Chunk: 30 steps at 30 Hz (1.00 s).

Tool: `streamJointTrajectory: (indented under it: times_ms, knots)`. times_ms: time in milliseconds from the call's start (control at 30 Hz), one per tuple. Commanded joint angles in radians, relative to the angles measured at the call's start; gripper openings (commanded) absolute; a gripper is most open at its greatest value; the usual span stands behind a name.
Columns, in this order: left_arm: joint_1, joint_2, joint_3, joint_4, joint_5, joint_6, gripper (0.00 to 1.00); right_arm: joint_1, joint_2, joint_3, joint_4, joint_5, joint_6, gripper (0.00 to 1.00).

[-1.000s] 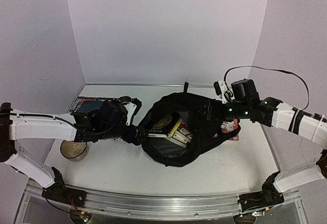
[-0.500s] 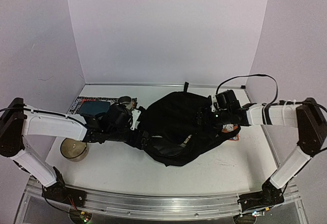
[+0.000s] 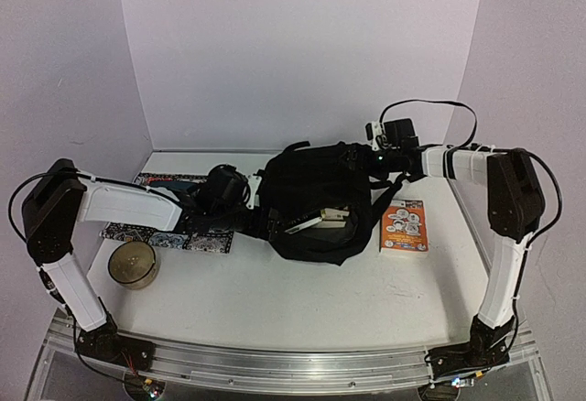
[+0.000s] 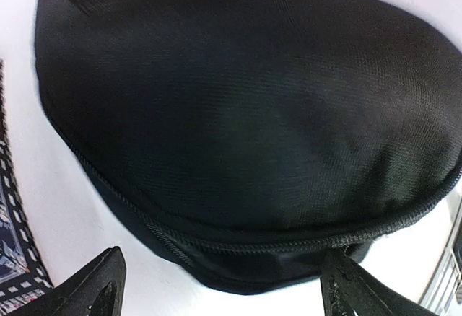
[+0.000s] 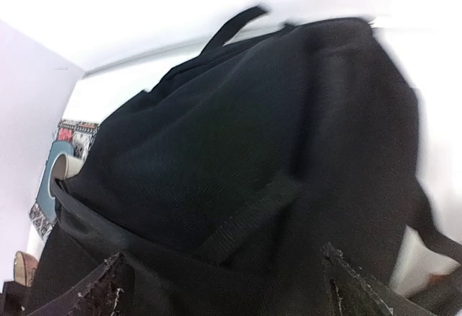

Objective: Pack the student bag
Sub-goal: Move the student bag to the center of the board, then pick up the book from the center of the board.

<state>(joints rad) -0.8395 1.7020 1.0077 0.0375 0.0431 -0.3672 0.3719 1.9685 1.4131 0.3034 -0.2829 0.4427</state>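
Overhead, both arms stretch low to the student bag (image 3: 316, 190) lying between them, left gripper (image 3: 256, 213) at its left flank, right gripper (image 3: 364, 159) at its far-right corner, jaws wide on both. Only that view shows books (image 3: 316, 221) in its mouth.

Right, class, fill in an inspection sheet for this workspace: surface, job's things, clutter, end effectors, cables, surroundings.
Surface: white table, carrying everything listed below.
Job's things: student bag lies mid-table, with books showing in its opening on the near side.
Clutter: orange booklet right of the bag; patterned mat and round container left of it.
End effectors: left end effector open, at the bag's zipped edge; right end effector open, facing the bag's strap side.
Cables: black cable loops above the right arm.
Surroundings: plain pale walls on three sides; metal rail along the near edge.
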Motion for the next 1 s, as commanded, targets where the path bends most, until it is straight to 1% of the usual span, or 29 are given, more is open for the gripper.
streamJointTrajectory:
  times_ms: [0,167,267,333,400,533,733,833,967]
  knots:
    - [0.013,-0.034,0.037,0.043,0.023,0.001,0.95,-0.054,-0.197,-0.093,-0.082,0.007,-0.082,0.92]
    - [0.021,-0.113,-0.006,0.02,0.015,-0.011,0.96,-0.14,-0.388,-0.283,-0.178,0.08,-0.106,0.94]
    - [0.033,-0.163,-0.03,-0.002,0.014,-0.029,0.96,-0.21,-0.466,-0.383,-0.209,0.107,-0.082,0.95]
    - [0.042,-0.201,-0.048,-0.02,0.005,-0.041,0.97,-0.263,-0.504,-0.449,-0.21,0.089,-0.058,0.95]
    - [0.057,-0.237,-0.063,-0.031,0.004,-0.05,0.98,-0.306,-0.517,-0.495,-0.211,0.066,-0.045,0.98]
    - [0.086,-0.293,-0.097,-0.072,-0.005,-0.053,0.99,-0.345,-0.473,-0.538,-0.21,0.014,-0.045,0.98]
    - [0.125,-0.333,-0.138,-0.096,-0.007,-0.059,0.99,-0.352,-0.326,-0.537,-0.177,-0.007,-0.035,0.98]
    - [0.128,-0.351,-0.154,-0.097,-0.007,-0.065,0.99,-0.352,-0.26,-0.53,-0.157,-0.015,-0.029,0.95]
    - [0.129,-0.359,-0.162,-0.097,-0.007,-0.067,0.99,-0.352,-0.188,-0.509,-0.127,-0.057,-0.038,0.88]
